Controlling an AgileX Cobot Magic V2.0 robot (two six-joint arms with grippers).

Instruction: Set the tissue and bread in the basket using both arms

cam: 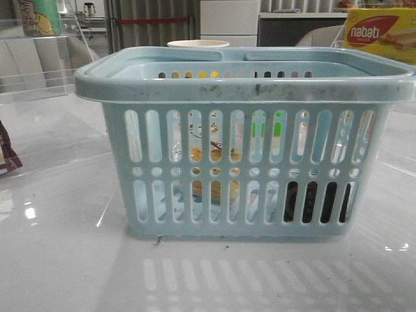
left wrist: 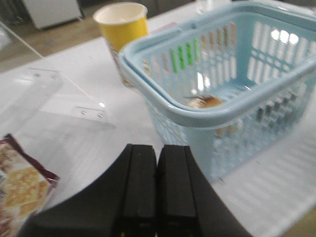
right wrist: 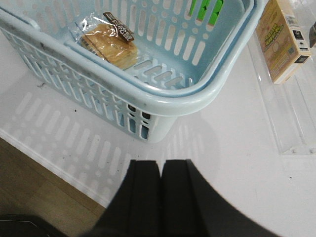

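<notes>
While both arms hang clear of the basket, the scene reads as follows.

Basket [cam: 247, 91]: light blue, upright on the white worktop [cam: 65, 260], its broad rim scuffed and speckled; it fills the middle of the front view.

Bread [right wrist: 109, 40]: lies flat on the basket floor in its clear wrapper, the dark brown label facing up; through the front slots it shows as golden patches on the left half.

Tissue [cam: 318, 201]: a dark block seen through the lower slots at the basket's right front corner, resting on the floor inside.

Left tool [left wrist: 157, 187]: black fingers pressed together with nothing between them, above the worktop, near the basket's outer wall but apart from it.

Right tool [right wrist: 161, 192]: fingers likewise closed together and bare, over the worktop edge just outside the basket's corner.

Yellow paper cup [left wrist: 122, 29]: stands upright behind the basket, close to its far wall.

Nabati box [cam: 380, 36]: at the far right, behind the basket.

Biscuit packet [left wrist: 19, 182]: red-brown, lying on the worktop to the left, well apart from the basket.
</notes>
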